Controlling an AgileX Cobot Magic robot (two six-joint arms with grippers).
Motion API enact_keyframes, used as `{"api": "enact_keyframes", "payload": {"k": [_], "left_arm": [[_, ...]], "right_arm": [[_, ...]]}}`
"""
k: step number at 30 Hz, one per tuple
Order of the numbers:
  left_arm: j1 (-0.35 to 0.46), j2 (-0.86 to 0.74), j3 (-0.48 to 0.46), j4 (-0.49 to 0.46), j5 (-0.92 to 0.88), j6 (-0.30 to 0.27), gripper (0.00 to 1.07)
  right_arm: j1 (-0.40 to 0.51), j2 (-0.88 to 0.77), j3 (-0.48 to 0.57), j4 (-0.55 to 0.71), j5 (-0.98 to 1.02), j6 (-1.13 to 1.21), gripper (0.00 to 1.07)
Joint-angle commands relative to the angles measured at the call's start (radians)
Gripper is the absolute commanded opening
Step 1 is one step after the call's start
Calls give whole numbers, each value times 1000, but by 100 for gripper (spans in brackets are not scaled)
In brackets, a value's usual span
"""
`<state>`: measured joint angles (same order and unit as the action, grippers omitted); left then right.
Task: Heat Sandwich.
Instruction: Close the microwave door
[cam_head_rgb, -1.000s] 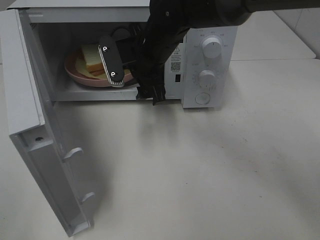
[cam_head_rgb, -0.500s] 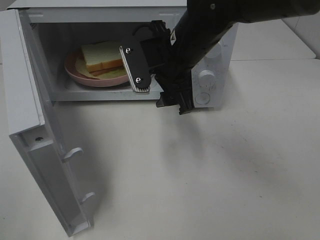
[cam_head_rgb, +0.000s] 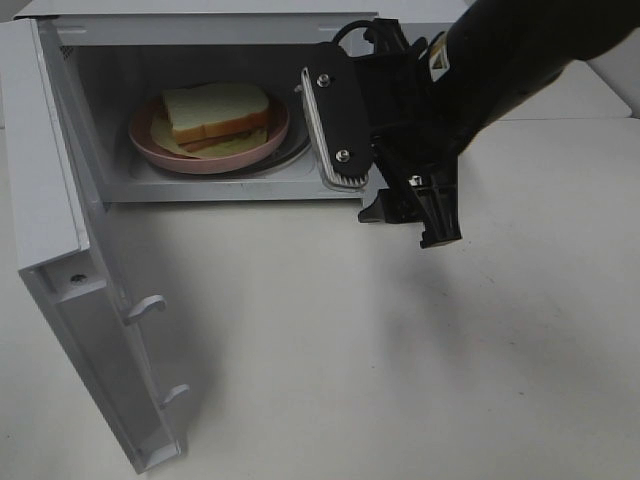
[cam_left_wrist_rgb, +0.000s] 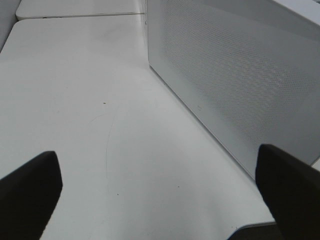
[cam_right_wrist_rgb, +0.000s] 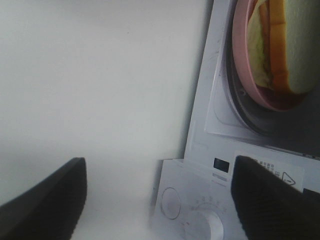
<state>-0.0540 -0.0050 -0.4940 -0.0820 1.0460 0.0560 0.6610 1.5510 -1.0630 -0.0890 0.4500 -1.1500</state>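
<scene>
The sandwich (cam_head_rgb: 215, 108), white bread with an orange-brown crust, lies on a round pink plate (cam_head_rgb: 190, 155) inside the open microwave (cam_head_rgb: 200, 25). My right gripper (cam_head_rgb: 392, 205) hangs outside the cavity, just right of the opening and in front of the control panel. It is open and holds nothing. The right wrist view shows its fingers (cam_right_wrist_rgb: 42, 200) wide apart, with the plate (cam_right_wrist_rgb: 245, 75) and sandwich (cam_right_wrist_rgb: 292, 45) beyond them. My left gripper (cam_left_wrist_rgb: 160, 200) is open and empty beside the microwave's perforated side wall (cam_left_wrist_rgb: 240, 75); it does not show in the exterior view.
The microwave door (cam_head_rgb: 60, 200) stands swung out to the left, reaching toward the table's front. A control knob (cam_right_wrist_rgb: 202, 225) shows near my right gripper. White tabletop (cam_head_rgb: 400, 360) spreads in front of and to the right of the microwave.
My right gripper has drawn back out of the microwave cavity and moved right, away from the plate. The plate and sandwich stay inside. The left arm has not moved.
</scene>
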Motion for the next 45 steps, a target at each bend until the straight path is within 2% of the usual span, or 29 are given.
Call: {"api": "enact_keyframes", "payload": {"k": [1,10,15,17,25,30,35,45], "left_arm": [[2,-15,2,-8,-9,-1,98],[2,-15,2,-8,-9,-1,98],[2,-15,2,-8,-9,-1,98],[2,-15,2,-8,-9,-1,98],[2,-15,2,-8,-9,-1,98],[2,-15,2,-8,-9,-1,98],[2,-15,2,-8,-9,-1,98],[2,-15,2,-8,-9,-1,98]], "right_arm": [[-3,-68,46,1,0,8,76],[-3,-229,149,10,10,112,76],[-3,-308,180,9,76,274,76],[-3,-354,193,9,121,406,76],[-3,-458,205,9,276,682,76],[-3,-540,205,9,446,911,76],[-3,-599,205,10,568,1041,76],[-3,-752,205,9,742,1095,76]]}}
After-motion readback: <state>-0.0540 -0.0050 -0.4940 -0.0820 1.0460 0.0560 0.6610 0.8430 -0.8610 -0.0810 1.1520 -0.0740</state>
